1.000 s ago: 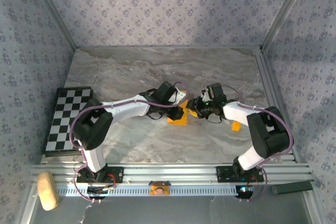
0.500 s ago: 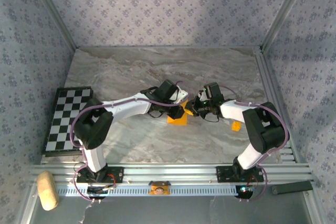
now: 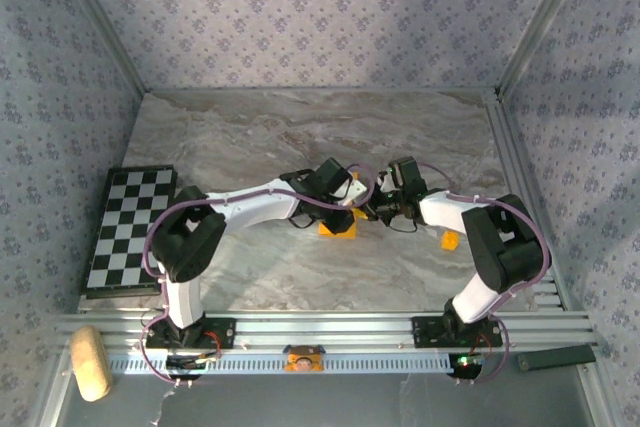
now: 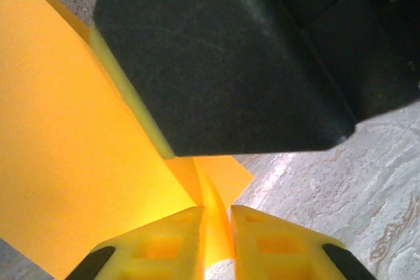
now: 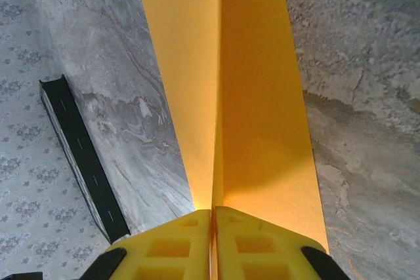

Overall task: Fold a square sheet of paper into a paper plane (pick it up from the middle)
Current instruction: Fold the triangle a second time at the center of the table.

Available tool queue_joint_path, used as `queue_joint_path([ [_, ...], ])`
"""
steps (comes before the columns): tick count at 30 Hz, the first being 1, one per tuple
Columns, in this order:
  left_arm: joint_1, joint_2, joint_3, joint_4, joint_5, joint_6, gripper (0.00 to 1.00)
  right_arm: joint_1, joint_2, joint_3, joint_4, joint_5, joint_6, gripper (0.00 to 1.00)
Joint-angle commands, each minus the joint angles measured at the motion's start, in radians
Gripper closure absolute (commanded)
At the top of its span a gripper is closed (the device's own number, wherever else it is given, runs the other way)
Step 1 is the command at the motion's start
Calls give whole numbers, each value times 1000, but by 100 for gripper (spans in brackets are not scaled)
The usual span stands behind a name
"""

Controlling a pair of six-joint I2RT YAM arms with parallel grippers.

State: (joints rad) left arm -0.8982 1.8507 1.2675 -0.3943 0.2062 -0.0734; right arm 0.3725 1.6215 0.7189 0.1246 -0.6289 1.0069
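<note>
The paper plane (image 3: pixel 338 228) is a narrow orange-yellow folded strip at mid-table, between the two wrists. In the right wrist view the paper plane (image 5: pixel 256 96) runs away from the camera as two wings meeting in a central ridge, and my right gripper (image 5: pixel 213 227) is shut on that ridge. In the left wrist view a raised fold of the paper plane (image 4: pixel 79 149) passes between the yellow fingers, and my left gripper (image 4: pixel 216 227) is closing on it. From above, the left gripper (image 3: pixel 350 205) and the right gripper (image 3: pixel 374 210) nearly touch over the paper. Its tip is hidden.
The right gripper's black body (image 4: pixel 223 57) looms just ahead of the left fingers. A chequered board (image 3: pixel 130 227) lies at the left edge, a tiny orange bit (image 3: pixel 450 240) right of the arms, a cork-coloured block (image 3: pixel 90 362) at the near left, a black bar (image 3: pixel 555 357) near right.
My right gripper has shut on the paper's ridge. The left wrist has turned a little, with the fold between its fingers.
</note>
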Motion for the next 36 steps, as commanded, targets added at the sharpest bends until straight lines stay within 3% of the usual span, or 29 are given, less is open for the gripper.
queue_joint_path([
  [1,-2,-1,26,-13,-25,15,90,-6,6,22,1,-16,20,89],
  [10,-2,-4,28,4,-23,-3,90,-5,5,20,-12,-17,7,88],
  [15,3,-11,25,6,-16,-8,96,-10,-12,21,-55,8,-20,82],
  [23,78,-8,27,37,205,-88,98,-13,-162,-3,-275,223,-168,67],
  [32,90,48,90,-13,326,-165,98,-11,-199,-77,-255,163,-183,83],
  [36,89,41,86,-22,316,-199,98,9,-194,-93,-214,137,-171,89],
])
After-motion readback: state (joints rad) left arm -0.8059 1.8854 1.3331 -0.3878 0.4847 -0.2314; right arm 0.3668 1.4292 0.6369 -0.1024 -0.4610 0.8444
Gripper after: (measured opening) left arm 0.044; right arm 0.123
